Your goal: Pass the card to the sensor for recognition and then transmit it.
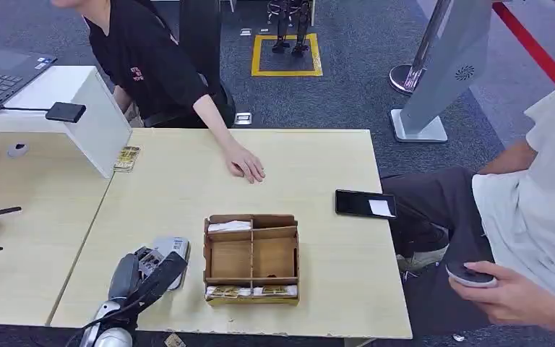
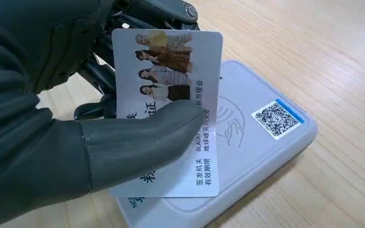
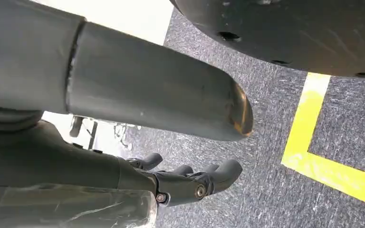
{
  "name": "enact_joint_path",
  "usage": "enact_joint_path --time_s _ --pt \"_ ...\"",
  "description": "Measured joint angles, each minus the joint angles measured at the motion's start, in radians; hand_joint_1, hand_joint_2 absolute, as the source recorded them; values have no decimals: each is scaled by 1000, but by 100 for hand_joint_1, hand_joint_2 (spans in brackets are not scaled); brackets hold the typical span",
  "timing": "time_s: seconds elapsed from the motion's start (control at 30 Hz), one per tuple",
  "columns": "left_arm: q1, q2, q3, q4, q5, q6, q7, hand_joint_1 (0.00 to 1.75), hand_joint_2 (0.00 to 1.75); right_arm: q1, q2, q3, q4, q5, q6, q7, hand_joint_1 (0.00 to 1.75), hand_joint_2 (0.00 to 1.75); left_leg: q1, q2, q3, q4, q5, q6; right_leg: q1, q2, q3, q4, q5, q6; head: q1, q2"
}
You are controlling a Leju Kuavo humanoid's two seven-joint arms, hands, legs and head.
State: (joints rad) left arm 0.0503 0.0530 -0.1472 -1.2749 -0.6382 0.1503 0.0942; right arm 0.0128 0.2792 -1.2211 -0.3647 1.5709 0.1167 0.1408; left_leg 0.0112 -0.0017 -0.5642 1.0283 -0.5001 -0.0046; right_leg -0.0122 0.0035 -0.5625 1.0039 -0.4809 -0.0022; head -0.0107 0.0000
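While my left hand (image 2: 76, 142) pinches the card (image 2: 171, 95) between thumb and fingers just above the sensor (image 2: 261, 142), my right hand (image 3: 190, 183) hangs loose, holding nothing. To the right of the sensor sits the cardboard tray (image 1: 251, 259); a tilted card might fail to read, I judge.

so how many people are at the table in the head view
2: one person in black at the far side, hand on the table; another person in white seated at the right edge. Others may be off-frame.
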Motion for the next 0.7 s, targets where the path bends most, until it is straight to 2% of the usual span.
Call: enact_joint_path --time_s 0.2,0.47,0.7 --pt "2 -10 -28 -98 0 0 -24 175 175 1 3 -7 -9 0 3 0 0 0 0 0 0 0 0 0 0 0 0 0 0 0 0 0" --pt "-14 -14 -135 -258 -20 43 -56 175 175 4 10 -20 -26 0 12 -5 0 0 0 0 0 0 0 0 0 0 -1 0 0 0 0 0" --pt "-69 -15 -230 -307 -96 133 -49 175 175 4 10 -21 -29 0 6 -6 0 0 0 0 0 0 0 0 0 0 -1 0 0 0 0 0"
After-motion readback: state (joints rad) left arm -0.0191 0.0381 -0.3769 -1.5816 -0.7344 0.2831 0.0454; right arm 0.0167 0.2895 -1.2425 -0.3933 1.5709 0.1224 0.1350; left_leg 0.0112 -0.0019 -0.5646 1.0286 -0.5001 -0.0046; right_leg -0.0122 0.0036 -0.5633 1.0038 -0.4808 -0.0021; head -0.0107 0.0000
